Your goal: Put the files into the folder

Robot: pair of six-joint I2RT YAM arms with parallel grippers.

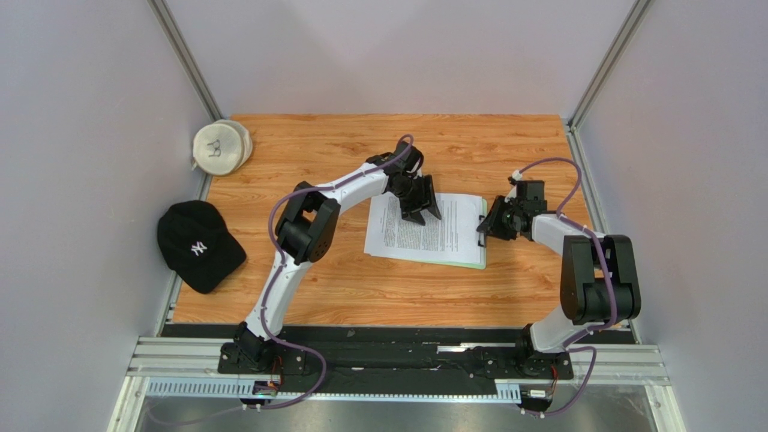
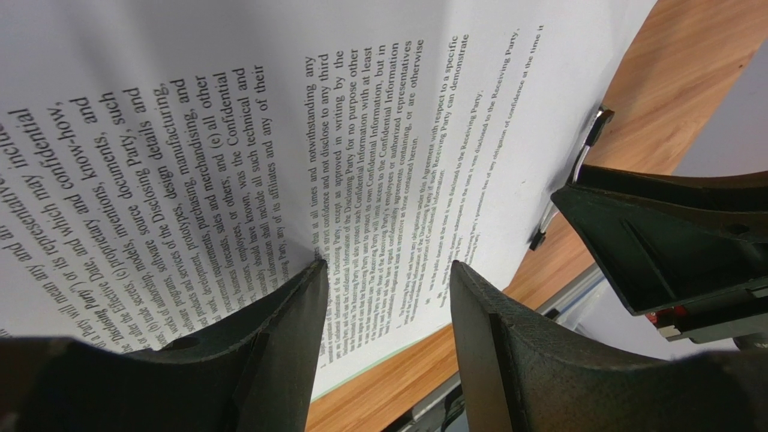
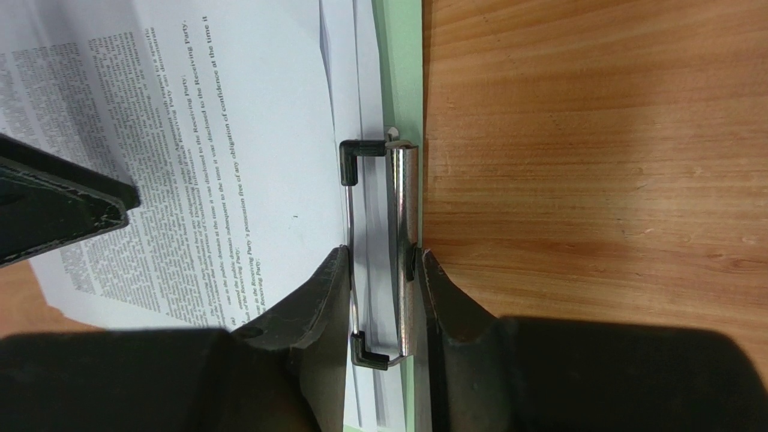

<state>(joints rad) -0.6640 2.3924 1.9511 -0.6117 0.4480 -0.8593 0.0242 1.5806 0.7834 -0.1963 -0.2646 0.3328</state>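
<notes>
Between the fingers of the right gripper (image 3: 379, 256), the metal clip (image 3: 403, 207) of the pale green folder (image 3: 401, 72) sits clenched; just beside it the files (image 3: 225, 135) lie on the folder, beneath the left gripper (image 2: 388, 270), its parted tips resting on them.

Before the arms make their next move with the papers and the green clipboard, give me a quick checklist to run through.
1. right gripper clamped on the clip: ok.
2. files lying on the folder: ok.
3. files squared into one neat stack: not ok, their edges are staggered near the clip.
4. files tucked under the clip: cannot tell.
5. left gripper down at the files, jaws apart: ok; whether it grips a sheet: cannot tell.
</notes>
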